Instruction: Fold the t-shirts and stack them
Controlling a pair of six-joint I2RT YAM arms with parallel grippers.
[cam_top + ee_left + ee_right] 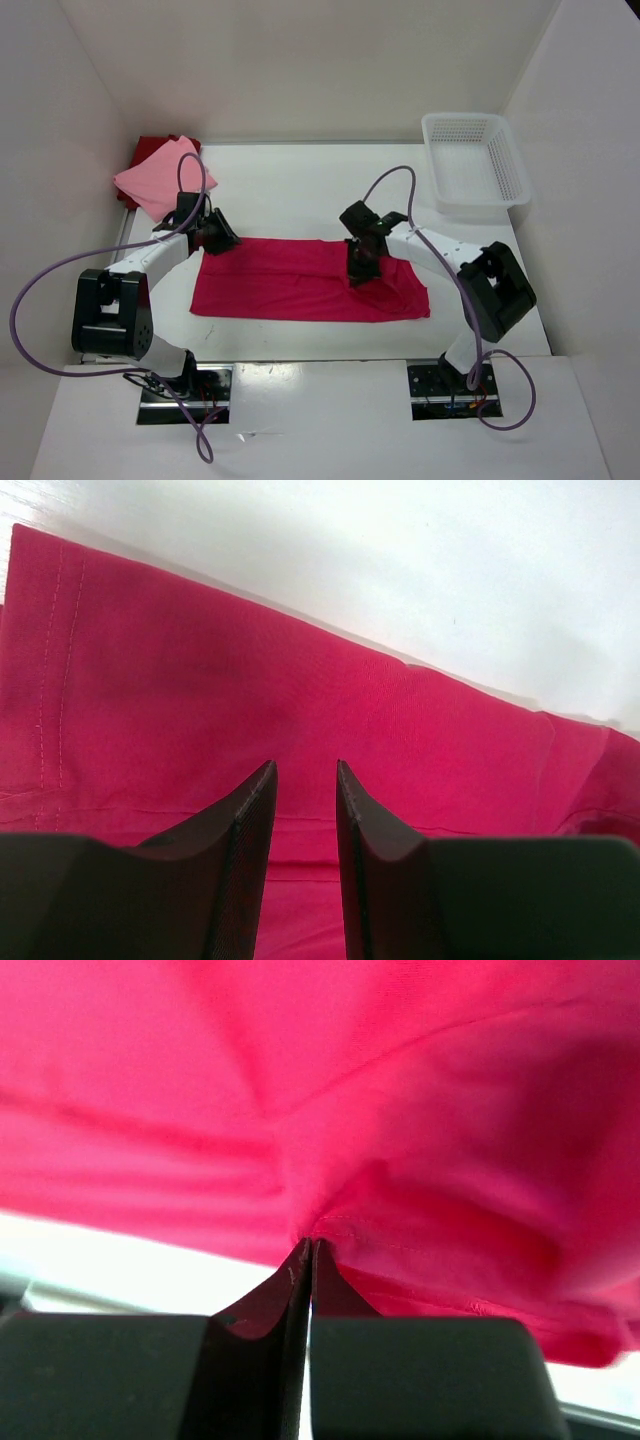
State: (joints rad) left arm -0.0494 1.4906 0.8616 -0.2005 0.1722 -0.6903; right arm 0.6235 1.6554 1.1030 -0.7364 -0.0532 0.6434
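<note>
The bright crimson-pink t-shirt (pixel 300 280) lies spread as a long folded band across the table's middle. A folded light pink t-shirt (pixel 158 178) rests on a dark red t-shirt (pixel 150 147) at the far left corner. My left gripper (pixel 222 240) is open over the crimson shirt's left far corner; in the left wrist view its gripper (pixel 305 770) has a narrow gap, cloth (pixel 300 700) below. My right gripper (pixel 362 266) is shut on a pinch of the crimson shirt (pixel 420 1110) near its right part, lifting it; in the right wrist view the gripper (pixel 308 1248) has fabric bunched at the tips.
A white plastic mesh basket (pixel 474 162) stands at the far right corner. White walls enclose the table on the left, back and right. Cables loop from both arms over the table.
</note>
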